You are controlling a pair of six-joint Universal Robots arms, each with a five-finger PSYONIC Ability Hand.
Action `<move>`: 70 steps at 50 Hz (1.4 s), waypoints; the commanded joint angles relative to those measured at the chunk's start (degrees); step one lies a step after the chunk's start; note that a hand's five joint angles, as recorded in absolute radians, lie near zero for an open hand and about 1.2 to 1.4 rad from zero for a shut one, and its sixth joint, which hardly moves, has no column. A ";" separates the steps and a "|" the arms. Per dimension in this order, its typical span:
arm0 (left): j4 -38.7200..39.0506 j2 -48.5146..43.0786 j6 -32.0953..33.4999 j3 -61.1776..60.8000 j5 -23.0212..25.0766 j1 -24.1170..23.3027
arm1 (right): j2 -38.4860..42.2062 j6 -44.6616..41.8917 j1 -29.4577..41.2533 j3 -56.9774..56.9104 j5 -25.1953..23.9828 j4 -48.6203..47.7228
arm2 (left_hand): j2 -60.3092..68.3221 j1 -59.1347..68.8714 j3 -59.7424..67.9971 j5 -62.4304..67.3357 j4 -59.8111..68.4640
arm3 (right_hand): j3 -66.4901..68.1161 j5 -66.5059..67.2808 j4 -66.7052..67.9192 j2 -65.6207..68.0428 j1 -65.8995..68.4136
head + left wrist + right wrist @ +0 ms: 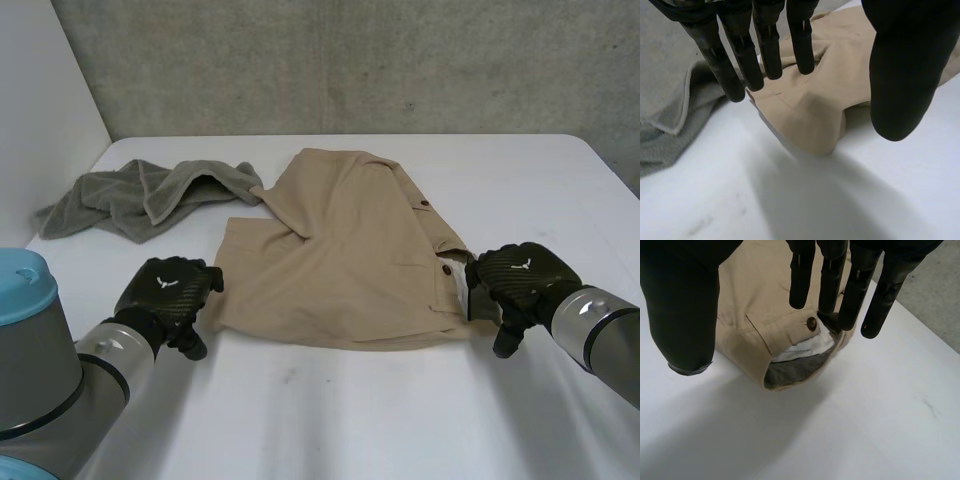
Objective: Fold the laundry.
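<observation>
Since my left robot hand [168, 290] and right robot hand [515, 280] hang spread and empty at the near corners of the khaki shorts [340, 250] lying mid-table [350, 420], I fear a shallow pinch catching only the top layer, or the fold dragging the grey towel [140, 198] lying just beside their far-left edge.

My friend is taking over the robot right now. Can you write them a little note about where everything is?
Left robot hand: open, holding nothing, at the near left corner of the shorts.
Right robot hand: open, holding nothing, fingers at the buttoned waistband corner.
The shorts lie in the middle of the table. The towel sits crumpled behind, to the left.
Done: nothing clearly finished.
Left: fold the shorts, then the towel.
</observation>
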 commanded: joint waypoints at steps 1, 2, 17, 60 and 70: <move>0.46 -3.41 -8.78 0.63 0.32 0.82 | 3.34 5.41 -1.85 -4.25 -3.76 0.95 | 11.29 11.01 11.19 10.74 11.12 | 8.88 9.27 8.62 9.34 13.45; 0.72 -4.12 -8.96 0.90 0.32 0.82 | 4.57 6.90 -1.85 -6.00 -4.29 1.82 | 11.97 11.70 11.87 11.42 11.81 | 9.05 9.44 8.79 9.51 13.62; 1.86 -13.44 -8.79 6.52 0.15 0.12 | 16.53 8.41 -1.24 -19.29 -6.93 13.70 | 19.38 19.10 19.28 18.82 19.21 | 10.74 11.13 10.47 11.19 15.31; 7.40 -24.52 -8.35 18.74 -0.12 -0.32 | 20.22 7.88 1.75 -16.39 -5.08 7.72 | 24.09 23.81 23.99 23.54 23.92 | 52.06 52.44 51.79 52.51 56.63; 7.40 -28.47 -8.26 22.70 -0.12 -2.70 | 18.38 7.79 1.84 -14.81 -4.91 7.28 | 44.55 44.27 44.45 43.99 44.38 | 52.06 52.44 51.79 52.51 56.63</move>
